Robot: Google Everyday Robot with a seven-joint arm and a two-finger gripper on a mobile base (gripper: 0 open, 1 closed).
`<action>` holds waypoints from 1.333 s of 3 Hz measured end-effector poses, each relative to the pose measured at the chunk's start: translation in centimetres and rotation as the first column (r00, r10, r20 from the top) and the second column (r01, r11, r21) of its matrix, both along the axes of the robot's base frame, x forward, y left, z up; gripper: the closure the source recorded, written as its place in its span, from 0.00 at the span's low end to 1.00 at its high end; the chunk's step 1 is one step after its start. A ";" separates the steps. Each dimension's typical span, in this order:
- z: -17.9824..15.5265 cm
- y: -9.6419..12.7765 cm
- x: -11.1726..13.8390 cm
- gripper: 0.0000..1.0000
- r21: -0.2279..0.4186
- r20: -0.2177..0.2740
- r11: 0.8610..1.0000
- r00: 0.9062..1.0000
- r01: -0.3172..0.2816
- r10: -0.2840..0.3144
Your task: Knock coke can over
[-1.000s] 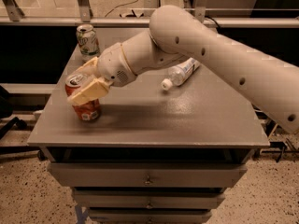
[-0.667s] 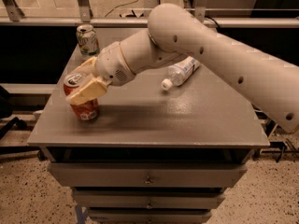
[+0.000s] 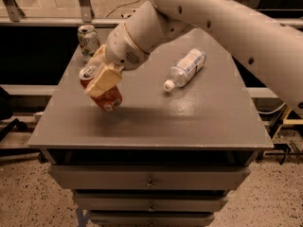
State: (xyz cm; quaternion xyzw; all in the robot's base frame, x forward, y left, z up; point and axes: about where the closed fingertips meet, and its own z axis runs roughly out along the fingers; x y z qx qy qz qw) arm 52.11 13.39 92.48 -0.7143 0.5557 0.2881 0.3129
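The coke can, red-orange with a silver top, is held above the left part of the grey table top. It is tilted, its top leaning left and toward the back and its base off the surface. My gripper comes down from the upper right on the white arm. One tan finger lies across the front of the can's upper half, and the other shows behind the can. The fingers are closed on the can.
A green-and-white can stands upright at the table's back left corner, just behind the gripper. A clear plastic bottle lies on its side at the middle right. Drawers sit below the table's front edge. A railing runs behind the table.
The coke can stood upright under the finger before and now leans over to the left. The gripper has turned with it. The other can and the bottle have not moved.
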 end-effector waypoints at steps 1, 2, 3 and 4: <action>-0.4 -1.2 0.2 1.00 -0.152 0.011 0.988 1.000 -0.026 0.028; -2.0 -0.7 -0.1 1.00 -0.273 -0.006 0.959 0.997 -0.081 0.083; -3.9 0.9 -0.5 1.00 -0.330 -0.026 0.935 0.991 -0.130 0.128; -5.4 2.4 -0.7 1.00 -0.361 -0.041 0.918 0.986 -0.166 0.162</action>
